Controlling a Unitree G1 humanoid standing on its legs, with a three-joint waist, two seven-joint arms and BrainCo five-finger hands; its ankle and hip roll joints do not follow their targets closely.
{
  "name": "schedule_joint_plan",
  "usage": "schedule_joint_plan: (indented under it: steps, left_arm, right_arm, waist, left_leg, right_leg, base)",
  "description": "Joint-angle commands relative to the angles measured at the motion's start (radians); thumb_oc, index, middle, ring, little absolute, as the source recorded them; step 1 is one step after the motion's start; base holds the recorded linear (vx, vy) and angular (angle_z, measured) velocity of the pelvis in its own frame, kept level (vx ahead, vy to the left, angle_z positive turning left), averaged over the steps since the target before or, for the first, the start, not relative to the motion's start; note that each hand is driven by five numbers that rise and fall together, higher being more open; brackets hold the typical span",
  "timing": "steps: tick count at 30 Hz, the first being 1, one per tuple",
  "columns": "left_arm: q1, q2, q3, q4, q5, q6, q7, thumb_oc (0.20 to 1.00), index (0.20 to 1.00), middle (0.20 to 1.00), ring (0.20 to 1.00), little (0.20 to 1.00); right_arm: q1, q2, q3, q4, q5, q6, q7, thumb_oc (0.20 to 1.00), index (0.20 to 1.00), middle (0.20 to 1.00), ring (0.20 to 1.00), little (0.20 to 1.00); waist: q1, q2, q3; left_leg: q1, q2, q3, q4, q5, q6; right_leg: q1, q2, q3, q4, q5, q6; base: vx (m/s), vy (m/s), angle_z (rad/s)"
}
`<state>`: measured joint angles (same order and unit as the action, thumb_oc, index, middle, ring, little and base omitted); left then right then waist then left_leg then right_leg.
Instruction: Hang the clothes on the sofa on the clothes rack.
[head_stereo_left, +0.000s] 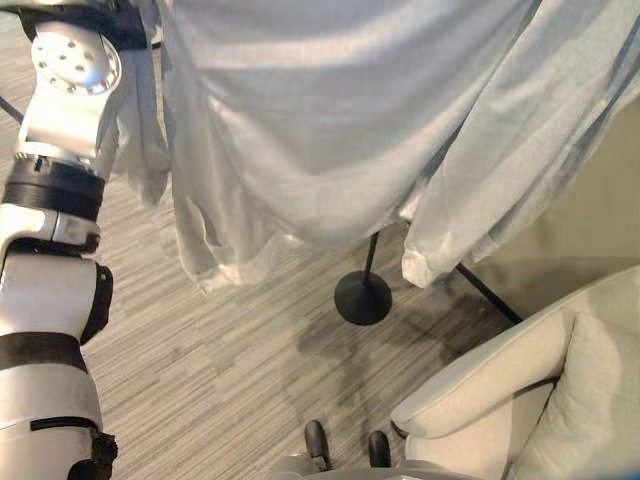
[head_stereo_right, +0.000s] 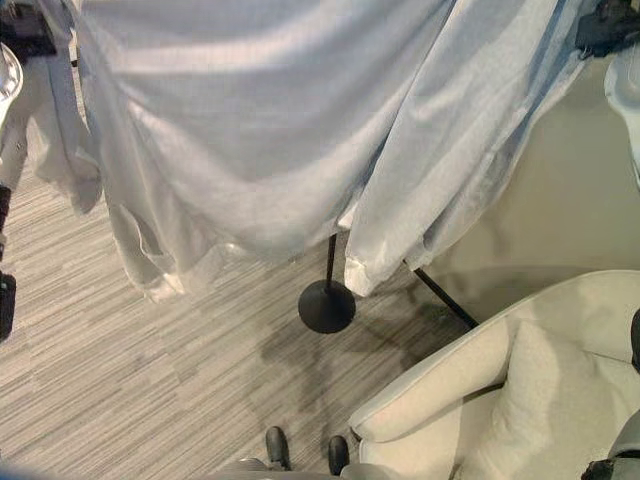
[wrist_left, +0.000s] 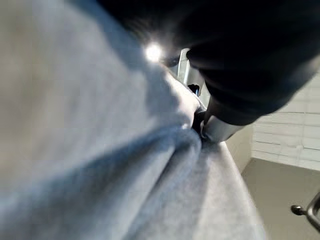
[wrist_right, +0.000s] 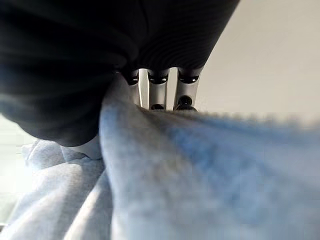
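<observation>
One pale blue garment (head_stereo_left: 330, 130) is held spread high above the rack's round black base (head_stereo_left: 362, 298) and the striped floor (head_stereo_left: 200, 370), beside the cream sofa (head_stereo_left: 520, 390). Its cloth is gripped by the left hand (wrist_left: 220, 127) and by the right hand (wrist_right: 160, 87), whose fingers are curled over the fabric's edge.

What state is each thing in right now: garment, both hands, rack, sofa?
Pale grey garment: held up off the floor, spread wide, hem and sleeves dangling.
Left hand: garment bunched against it, fingers hidden.
Right hand: fingers buried in the garment.
Clothes rack base: standing on the floor.
Sofa: no clothes visible.
</observation>
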<state>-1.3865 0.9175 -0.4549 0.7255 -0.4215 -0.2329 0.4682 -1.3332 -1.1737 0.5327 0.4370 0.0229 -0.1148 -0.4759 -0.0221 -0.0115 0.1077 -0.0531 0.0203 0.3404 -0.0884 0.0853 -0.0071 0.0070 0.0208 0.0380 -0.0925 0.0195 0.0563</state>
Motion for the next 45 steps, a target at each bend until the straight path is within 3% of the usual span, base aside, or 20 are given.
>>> schedule_joint_plan:
  steps: [1,5,9,18,21,24,26,28,33,38,45]
  left_arm:
    - [-0.173,0.024,-0.067,0.142,-0.049,0.000,0.009,0.200,0.200,0.200,0.200,0.200]
    - [-0.283,0.031,-0.132,0.262,-0.047,0.029,0.006,0.200,0.200,0.200,0.200,0.200]
    - [-0.313,0.019,-0.181,0.318,0.007,0.056,-0.005,0.200,0.200,0.200,0.200,0.200]
    - [-0.263,-0.042,-0.196,0.391,0.100,0.089,-0.034,0.200,0.200,0.200,0.200,0.200]
    - [-0.208,-0.062,-0.165,0.406,0.111,0.098,-0.039,0.200,0.200,0.200,0.200,0.200]
    - [-0.076,-0.072,-0.086,0.392,0.134,0.097,-0.046,0.200,0.200,0.200,0.200,0.200]
    - [-0.076,-0.073,-0.087,0.392,0.135,0.097,-0.046,0.200,0.200,0.200,0.200,0.200]
    - [0.011,-0.096,-0.015,0.375,0.141,0.095,-0.041,0.200,0.200,0.200,0.200,0.200]
    - [0.067,-0.108,0.036,0.314,0.135,0.081,-0.033,0.200,0.200,0.200,0.200,0.200]
    - [0.108,-0.112,0.068,0.269,0.127,0.068,-0.036,0.200,0.200,0.200,0.200,0.200]
    - [0.182,-0.134,0.093,0.242,0.142,0.060,-0.070,0.200,0.200,0.200,0.200,0.200]
  right_arm:
    - [-0.215,0.030,0.072,0.111,0.041,0.045,-0.069,0.200,0.200,0.200,0.200,0.200]
    - [-0.379,0.106,0.212,0.301,0.076,0.071,-0.051,0.200,0.200,0.200,0.200,0.200]
    - [-0.417,0.154,0.278,0.384,0.071,0.090,-0.016,0.200,0.200,0.200,0.200,0.200]
    - [-0.375,0.203,0.292,0.414,0.055,0.094,0.020,0.200,0.200,0.200,0.200,0.200]
    - [-0.295,0.215,0.256,0.387,0.042,0.094,0.024,0.200,0.200,0.200,0.200,0.200]
    - [-0.085,0.196,0.148,0.224,0.018,0.075,0.029,0.200,0.200,0.200,0.200,0.200]
    - [-0.083,0.196,0.145,0.222,0.018,0.075,0.029,0.200,0.200,0.200,0.200,0.200]
    - [0.087,0.151,0.028,0.104,0.032,0.038,0.025,0.200,0.200,0.200,0.200,0.200]
    - [0.215,0.112,-0.089,0.007,0.042,0.000,0.015,0.200,0.200,0.200,0.200,0.200]
    - [0.282,0.093,-0.152,-0.077,0.048,-0.033,0.031,0.200,0.200,0.200,0.200,0.200]
    - [0.437,0.097,-0.207,-0.212,0.112,-0.075,0.136,0.200,0.200,0.200,0.200,0.200]
  waist:
    - [0.021,-0.003,-0.025]
    - [0.013,-0.003,0.000]
    - [0.008,-0.009,0.019]
    - [-0.021,-0.022,0.063]
    - [-0.035,-0.031,0.081]
    - [-0.048,-0.038,0.099]
    - [-0.048,-0.039,0.099]
    - [-0.051,-0.033,0.107]
    - [-0.045,-0.024,0.103]
    - [-0.039,-0.022,0.092]
    - [-0.045,-0.028,0.089]
  left_leg:
    - [0.106,0.048,0.068,0.001,-0.101,-0.114]
    - [0.065,0.054,0.077,0.001,-0.087,-0.120]
    - [0.033,0.060,0.077,0.001,-0.074,-0.123]
    - [-0.023,0.070,0.066,0.001,-0.062,-0.125]
    - [-0.044,0.072,0.071,0.001,-0.059,-0.124]
    - [-0.057,0.076,0.083,0.001,-0.061,-0.121]
    - [-0.057,0.076,0.083,0.001,-0.061,-0.121]
    - [-0.056,0.076,0.084,0.001,-0.066,-0.120]
    - [-0.046,0.073,0.078,0.001,-0.071,-0.116]
    - [-0.025,0.073,0.078,0.001,-0.075,-0.115]
    - [-0.006,0.080,0.078,0.001,-0.078,-0.116]
  right_leg:
    - [-0.033,0.025,0.003,0.033,-0.030,0.179]
    - [-0.085,0.029,0.009,0.035,-0.009,0.186]
    - [-0.121,0.033,0.010,0.036,0.007,0.191]
    - [-0.186,0.036,0.013,0.044,0.024,0.194]
    - [-0.213,0.041,0.027,0.047,0.032,0.194]
    - [-0.236,0.044,0.045,0.045,0.039,0.196]
    - [-0.236,0.044,0.045,0.045,0.039,0.196]
    - [-0.240,0.043,0.046,0.047,0.035,0.194]
    - [-0.233,0.042,0.043,0.054,0.023,0.190]
    - [-0.213,0.047,0.047,0.054,0.011,0.184]
    - [-0.193,0.051,0.040,0.054,0.001,0.177]
  base:
    - [-0.05,-0.005,-0.14]
    - [-0.05,-0.017,-0.09]
    - [-0.03,-0.020,-0.06]
    - [-0.04,-0.008,-0.18]
    - [-0.04,-0.007,-0.25]
    - [0.00,-0.008,-0.22]
    - [0.00,-0.008,0.01]
    - [0.03,-0.033,0.10]
    - [0.02,-0.015,0.09]
    - [0.04,-0.020,0.01]
    - [-0.01,-0.038,0.05]
